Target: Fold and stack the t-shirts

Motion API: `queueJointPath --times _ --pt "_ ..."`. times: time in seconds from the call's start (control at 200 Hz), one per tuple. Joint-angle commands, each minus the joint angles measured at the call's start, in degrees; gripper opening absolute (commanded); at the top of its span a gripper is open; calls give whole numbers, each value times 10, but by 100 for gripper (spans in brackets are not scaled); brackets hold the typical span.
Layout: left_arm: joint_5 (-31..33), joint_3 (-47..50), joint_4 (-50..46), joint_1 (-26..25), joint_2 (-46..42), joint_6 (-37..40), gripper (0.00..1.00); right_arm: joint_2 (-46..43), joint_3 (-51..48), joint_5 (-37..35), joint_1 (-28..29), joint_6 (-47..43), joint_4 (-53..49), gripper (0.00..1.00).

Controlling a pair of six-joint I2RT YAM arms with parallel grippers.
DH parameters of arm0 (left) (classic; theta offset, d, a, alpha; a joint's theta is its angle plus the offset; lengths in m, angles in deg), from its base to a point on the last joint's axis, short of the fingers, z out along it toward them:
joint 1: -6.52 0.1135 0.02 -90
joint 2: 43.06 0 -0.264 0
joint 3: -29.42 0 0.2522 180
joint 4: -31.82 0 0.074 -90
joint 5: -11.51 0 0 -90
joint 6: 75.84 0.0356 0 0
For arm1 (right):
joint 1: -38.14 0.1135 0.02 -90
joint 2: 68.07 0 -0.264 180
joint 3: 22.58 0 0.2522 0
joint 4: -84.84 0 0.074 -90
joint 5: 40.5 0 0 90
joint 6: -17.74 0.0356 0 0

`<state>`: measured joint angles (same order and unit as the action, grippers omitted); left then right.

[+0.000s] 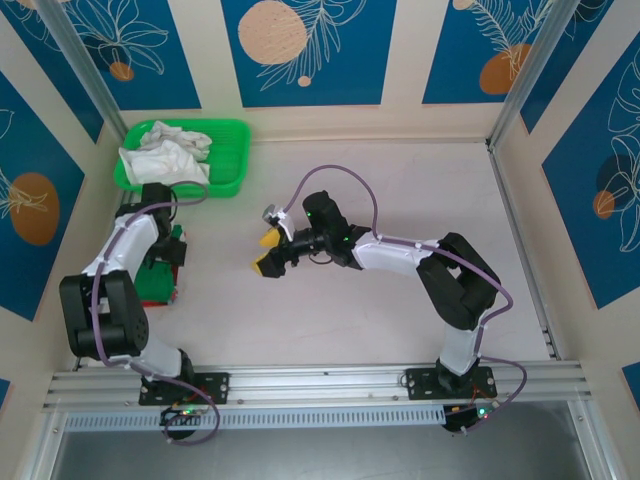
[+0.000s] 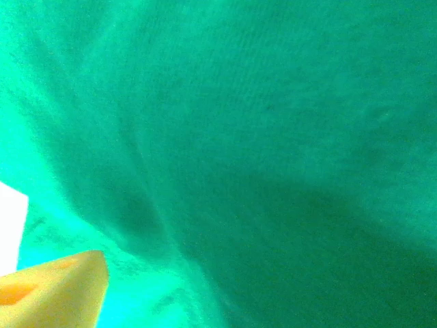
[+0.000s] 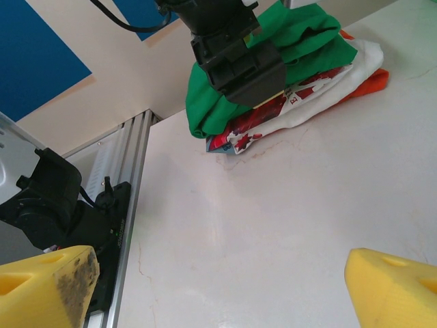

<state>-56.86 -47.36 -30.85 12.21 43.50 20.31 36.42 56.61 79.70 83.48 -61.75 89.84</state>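
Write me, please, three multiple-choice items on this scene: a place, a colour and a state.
1. Where does the green t-shirt lie? A on top of the red t-shirt; B under it; C far from it.
2. What colour are the cloths in the basket? A black; B blue; C white.
3. How do the jaws of the right arm stand? A shut on a shirt; B open and empty; C shut on nothing.
Key: 1 A, green tops the pile in the right wrist view; 2 C, white bundle seen from above; 3 B, they stand wide apart, nothing between.
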Motion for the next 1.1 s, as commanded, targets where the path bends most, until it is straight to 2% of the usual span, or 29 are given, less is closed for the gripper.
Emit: queueJointPath --times 0.0,0.05,0.25,0.31,0.38,0.465,0.555,0.84,0.995,1.095 --pt "-74 -18 0 -3 -48 -23 96 -14 -7 0 -3 0 -7 93" --pt "-94 -19 13 -2 -62 -40 100 -14 -7 0 -3 0 -7 93" --pt "-128 -24 75 9 -64 -123 99 -14 -8 1 -3 1 -7 93" --pt "-127 -25 91 11 -58 -159 92 -16 -10 0 -3 -1 -9 93" --pt "-134 -18 111 18 -53 -200 73 -18 -14 -2 -3 -1 -9 93" --pt "-160 -9 128 30 -46 -262 56 -20 -17 -4 -5 -1 -9 93" --pt "-201 9 159 39 -36 -303 48 -20 -17 -3 -6 0 -10 94" --pt "-228 27 211 55 24 -329 48 -28 -22 -2 -12 -4 -19 93" --pt "-233 19 216 55 29 -322 52 -37 -27 -5 -16 -4 -22 93" --pt "-229 14 216 53 7 -308 59 -46 -32 -8 -21 -4 -23 93"
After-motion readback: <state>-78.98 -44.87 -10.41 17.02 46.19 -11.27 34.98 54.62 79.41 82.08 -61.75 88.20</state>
